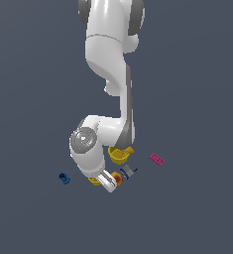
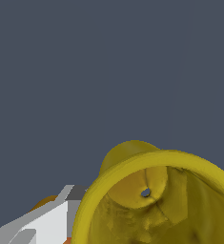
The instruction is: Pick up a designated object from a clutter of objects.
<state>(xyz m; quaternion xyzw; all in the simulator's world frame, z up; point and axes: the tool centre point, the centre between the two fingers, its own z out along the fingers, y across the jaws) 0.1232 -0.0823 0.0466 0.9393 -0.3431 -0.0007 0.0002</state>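
The small yellow cup (image 1: 93, 181) lies low under my hand in the exterior view, mostly hidden by it. In the wrist view this cup (image 2: 147, 200) fills the lower part, very close, with its open top toward the camera. My gripper (image 1: 108, 182) is down among the clutter, between the small cup and the orange-red fruit (image 1: 119, 178). One white and grey finger (image 2: 46, 226) shows right beside the cup's rim. The other finger is hidden, so I cannot tell whether the jaws hold the cup.
The larger yellow cup (image 1: 119, 155) stands just behind my hand, with a yellow-orange banana end (image 1: 131, 149) beside it. A grey-blue clamp piece (image 1: 129, 171) lies next to the fruit. The pink brick (image 1: 156, 159) is toward the exterior view's right and the small blue piece (image 1: 64, 178) toward its left.
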